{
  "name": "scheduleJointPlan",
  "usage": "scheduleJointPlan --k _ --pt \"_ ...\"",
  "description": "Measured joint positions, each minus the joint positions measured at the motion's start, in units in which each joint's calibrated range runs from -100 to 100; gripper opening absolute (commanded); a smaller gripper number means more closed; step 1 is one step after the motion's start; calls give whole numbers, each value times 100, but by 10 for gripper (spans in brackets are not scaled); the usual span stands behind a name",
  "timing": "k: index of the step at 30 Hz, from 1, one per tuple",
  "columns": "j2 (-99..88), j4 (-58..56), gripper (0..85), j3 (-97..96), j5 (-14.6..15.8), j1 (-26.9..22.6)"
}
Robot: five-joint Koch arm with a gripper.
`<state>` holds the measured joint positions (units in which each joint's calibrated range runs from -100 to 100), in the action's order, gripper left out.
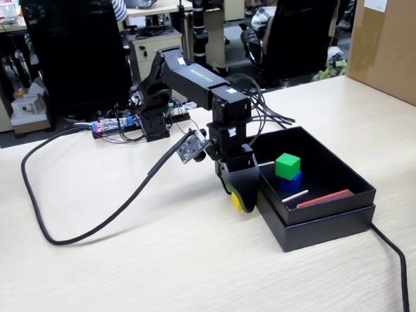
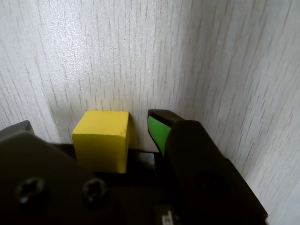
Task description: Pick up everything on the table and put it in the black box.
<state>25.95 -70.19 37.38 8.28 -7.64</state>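
Yellow cube (image 2: 101,139) sits on the table (image 1: 130,274), just outside the near-left wall of the black box (image 1: 318,216). Gripper (image 2: 110,136) is down over it, jaws parted around the cube, not yet clamped: a gap shows beside the green-padded finger (image 2: 156,129). Green cube (image 1: 288,165) and blue cube (image 1: 291,183) already lie inside the box. Advice: centre, close squarely on opposite faces, lift clear of the box wall before swinging over.

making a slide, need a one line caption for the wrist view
Gripper lowered onto the table, jaws apart around the yellow cube, not yet closed on it.
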Motion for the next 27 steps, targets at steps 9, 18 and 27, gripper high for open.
scheduleJointPlan --k 9,18,27 --pt "350 0 101 447 0 15" --pt "194 0 96 493 -24 122" --pt "-2796 8 96 -18 -298 254"
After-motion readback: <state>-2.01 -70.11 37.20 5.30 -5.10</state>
